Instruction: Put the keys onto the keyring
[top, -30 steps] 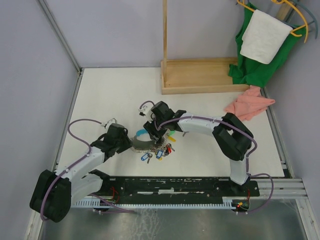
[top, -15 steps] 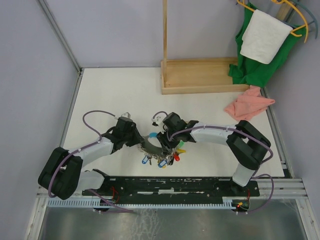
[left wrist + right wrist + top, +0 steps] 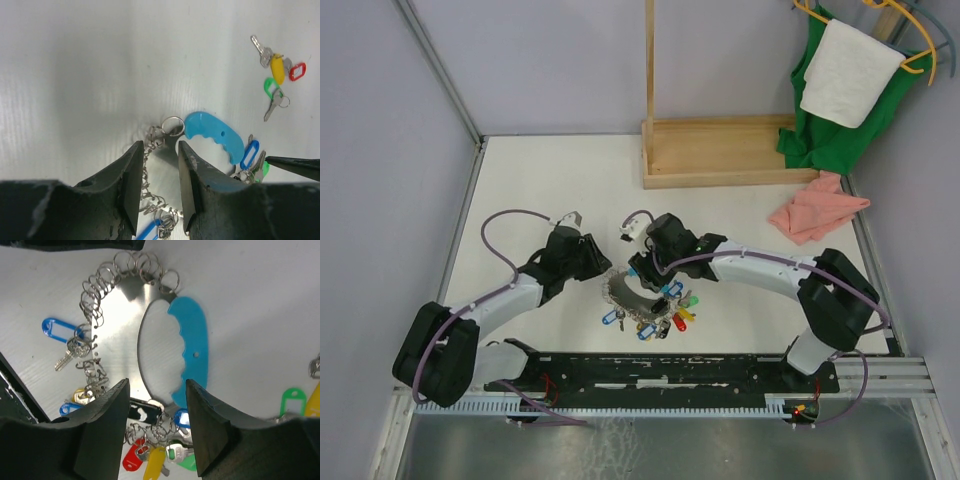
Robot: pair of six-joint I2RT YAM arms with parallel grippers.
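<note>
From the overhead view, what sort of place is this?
Likely a robot test cell: white table walled by plain panels, left arm and right arm bolted at its edge, staged wooden rack.

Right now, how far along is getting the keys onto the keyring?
Done: the keyring already carries many tagged keys. In hand: nothing; the left gripper and right gripper stand open over it. Left: the yellow- and red-tagged keys lie loose beside it.

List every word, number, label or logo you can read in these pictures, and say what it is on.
None can be read.
The plastic tags on the loose keys show no legible writing.
A black tag by the keyring bears a white mark, too blurred to read.
</note>
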